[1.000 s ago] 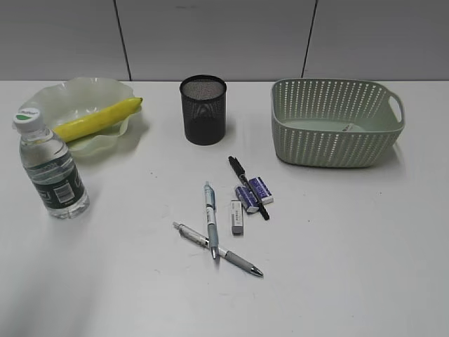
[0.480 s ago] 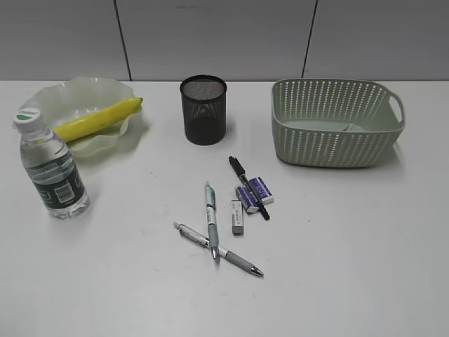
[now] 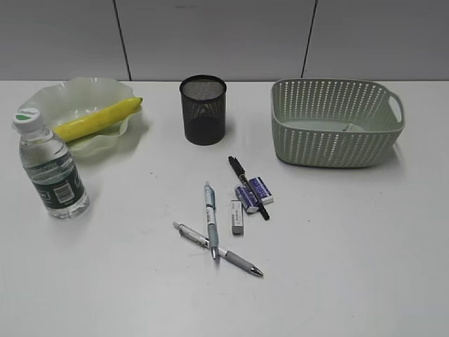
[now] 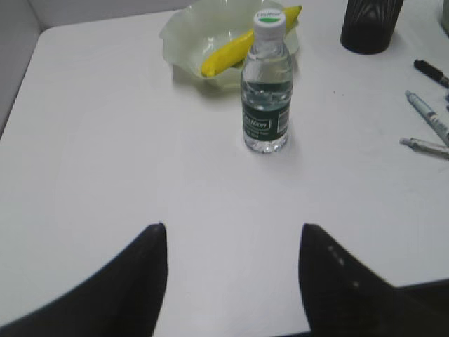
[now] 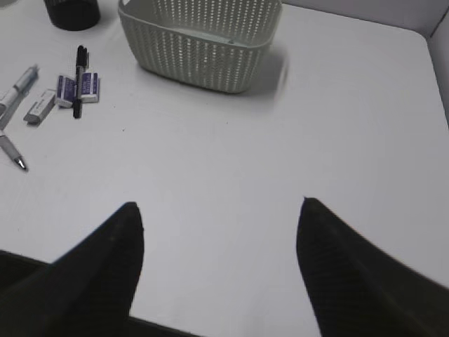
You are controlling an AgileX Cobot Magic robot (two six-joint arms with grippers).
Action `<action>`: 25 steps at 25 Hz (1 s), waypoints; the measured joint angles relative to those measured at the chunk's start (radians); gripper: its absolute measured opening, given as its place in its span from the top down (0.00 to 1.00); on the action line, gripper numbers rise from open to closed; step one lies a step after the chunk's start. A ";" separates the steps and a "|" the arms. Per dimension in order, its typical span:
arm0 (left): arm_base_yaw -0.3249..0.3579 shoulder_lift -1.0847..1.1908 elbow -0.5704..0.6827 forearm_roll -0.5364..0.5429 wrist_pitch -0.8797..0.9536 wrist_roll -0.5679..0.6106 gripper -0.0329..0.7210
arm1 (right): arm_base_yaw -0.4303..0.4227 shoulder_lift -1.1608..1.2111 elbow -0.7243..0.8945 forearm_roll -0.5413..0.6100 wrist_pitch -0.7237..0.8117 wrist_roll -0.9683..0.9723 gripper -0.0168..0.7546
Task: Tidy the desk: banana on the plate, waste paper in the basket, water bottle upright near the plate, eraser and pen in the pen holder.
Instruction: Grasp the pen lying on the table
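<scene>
Fingers (image 4: 140,281) of the left gripper (image 4: 231,281) stand spread apart over bare white desk (image 4: 105,140) with nothing between them, and the right gripper (image 5: 217,270) likewise hangs with its two dark fingers (image 5: 105,267) parted and empty above the tabletop. Ahead of the left gripper the water bottle (image 4: 266,84) stands upright, white cap up, dark green label facing the wrist camera, just in front of the plate (image 4: 182,35). The banana (image 4: 238,43) lies across that pale-green ruffled dish, its far tip reaching over the rim. Ahead and to the left of the right gripper, well apart from it, lies a cluster of small things in the middle of the desk: a black pen (image 3: 248,187) resting slantwise between two blue-and-white erasers (image 3: 260,190), a third grey-sleeved eraser (image 3: 237,217) just beside them, and two silver-grey pens (image 3: 210,220) crossing each other near the tip of one. The pen holder (image 3: 203,109), a black mesh cup, stands upright behind the cluster, between plate and basket (image 3: 337,121). The pale-green perforated basket sits at the far right; a small pale scrap with dark marks shows on its floor, too small to identify.
</scene>
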 joint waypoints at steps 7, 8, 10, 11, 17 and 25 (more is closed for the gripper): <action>0.000 -0.001 0.037 -0.020 -0.094 0.000 0.38 | 0.000 0.442 -0.091 0.210 -0.240 -0.219 0.36; 0.000 -0.001 0.037 -0.020 -0.097 0.000 0.38 | 0.000 0.530 -0.116 0.242 -0.255 -0.266 0.38; 0.000 -0.001 0.037 -0.021 -0.097 0.000 0.38 | 0.000 0.693 -0.167 0.316 -0.286 -0.338 0.42; 0.000 -0.001 0.037 -0.021 -0.097 0.000 0.38 | 0.000 0.798 -0.200 0.344 -0.295 -0.367 0.43; 0.000 -0.001 0.037 -0.021 -0.097 0.000 0.38 | 0.038 1.234 -0.413 0.379 -0.293 -0.406 0.46; 0.000 -0.001 0.037 -0.021 -0.097 0.000 0.38 | 0.240 1.639 -0.645 0.379 -0.265 -0.324 0.47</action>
